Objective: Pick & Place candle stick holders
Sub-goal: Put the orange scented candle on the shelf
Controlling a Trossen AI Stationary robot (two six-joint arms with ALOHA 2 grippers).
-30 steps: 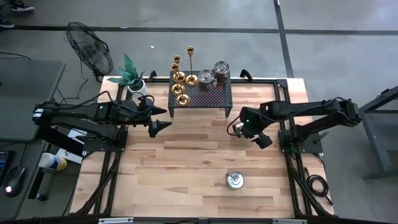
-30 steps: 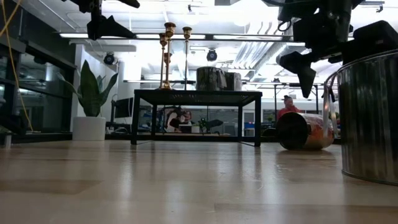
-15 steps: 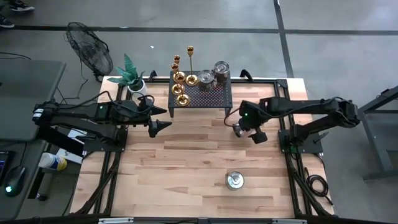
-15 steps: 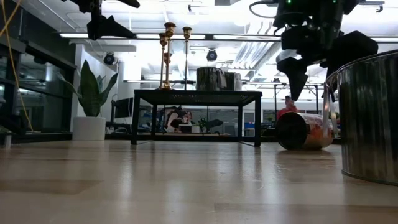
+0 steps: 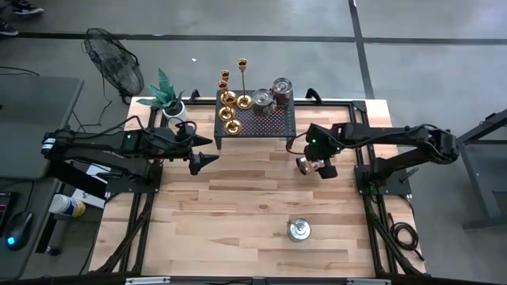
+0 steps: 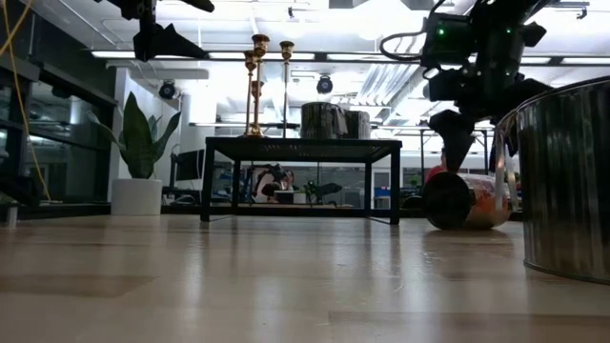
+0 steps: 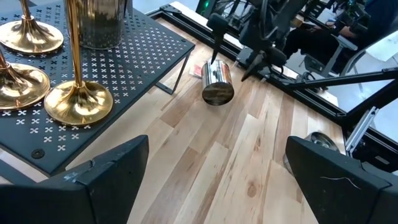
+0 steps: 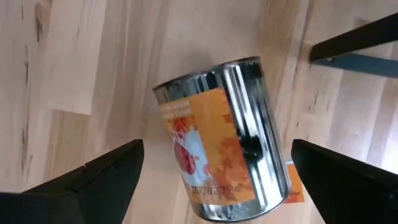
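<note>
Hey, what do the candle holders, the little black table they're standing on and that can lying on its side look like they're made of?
The candle stick holders look like polished brass or gold-plated metal: mirror-bright, yellow, with sharp reflections. The small black table seems to be matte dark painted metal sheet, punched with small cross-shaped holes. The can, lying below the right gripper, looks like shiny tinned steel, wrapped in an orange paper label.

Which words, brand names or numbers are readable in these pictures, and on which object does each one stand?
Little text can be read in any view.
The tin can lying on its side under the open right gripper has an orange label with print on which "Scented" can be read.
The candle stick holders on the black rack show no lettering.
</note>
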